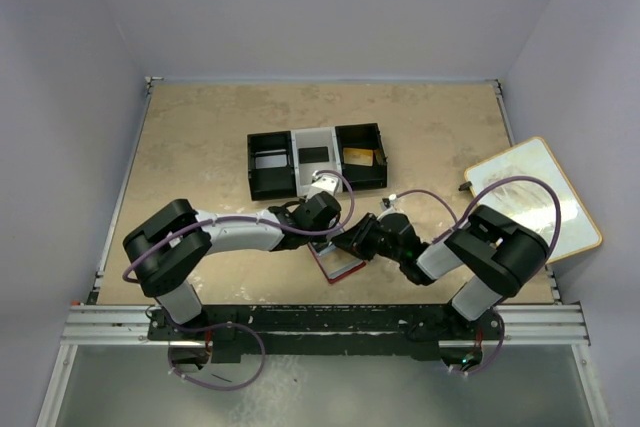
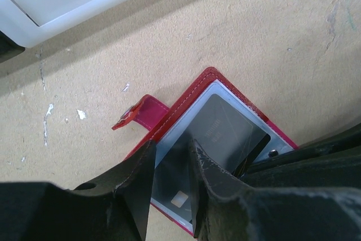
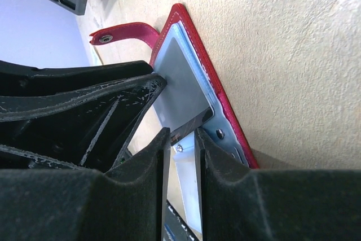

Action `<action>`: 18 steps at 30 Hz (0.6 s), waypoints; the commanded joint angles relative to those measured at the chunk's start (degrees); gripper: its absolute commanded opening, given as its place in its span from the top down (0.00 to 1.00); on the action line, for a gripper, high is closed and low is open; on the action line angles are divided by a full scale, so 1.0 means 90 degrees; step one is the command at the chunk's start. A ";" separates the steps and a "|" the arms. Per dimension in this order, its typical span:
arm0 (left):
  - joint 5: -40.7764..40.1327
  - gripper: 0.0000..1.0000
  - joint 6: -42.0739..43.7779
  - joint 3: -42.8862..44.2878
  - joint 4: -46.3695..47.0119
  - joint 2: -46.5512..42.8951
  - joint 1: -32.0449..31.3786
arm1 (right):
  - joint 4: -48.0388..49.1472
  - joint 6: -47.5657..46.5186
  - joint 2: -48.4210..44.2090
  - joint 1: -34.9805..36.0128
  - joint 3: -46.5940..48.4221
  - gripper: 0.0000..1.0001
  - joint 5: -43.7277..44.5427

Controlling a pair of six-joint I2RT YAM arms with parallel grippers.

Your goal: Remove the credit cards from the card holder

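While both claws are crowded over the holder (image 1: 335,265) at mid-worktop (image 1: 200,147), a three-bay tray (image 1: 252,162) (black, white, black) is seen just behind them. Flat items sit in its middle and right bays; type not resolvable.

Left claw (image 2: 171,145) is set tip-down on the holder. Jaws are narrowly parted, one finger over the red border and the other over a dark card (image 2: 225,134). A grip can't be confirmed.

The holder lies open and flat on the worktop between the two claws. The card is seated in the pale inner panel, with a small chip-like patch showing in the jaw gap. The strap (image 2: 138,117) with its snap is splayed out to one side.

Right claw (image 3: 181,136) is positioned opposite, close against the left one. Jaws are nearly together, and the card's corner edge is seen at the gap. Pinched or not can't be told.

A white board (image 1: 535,197) lies at the worktop's right edge.
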 commanded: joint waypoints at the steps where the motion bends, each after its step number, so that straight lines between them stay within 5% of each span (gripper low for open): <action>1: -0.0286 0.72 -0.0101 0.0095 -0.0484 0.0042 0.0091 | 0.0058 -0.0258 0.0094 0.0057 0.0113 0.74 0.0279; 18: -0.0036 0.69 -0.0126 0.0098 -0.0295 -0.0092 0.0196 | -0.0301 -0.0441 0.0158 0.0290 0.0295 0.75 0.0505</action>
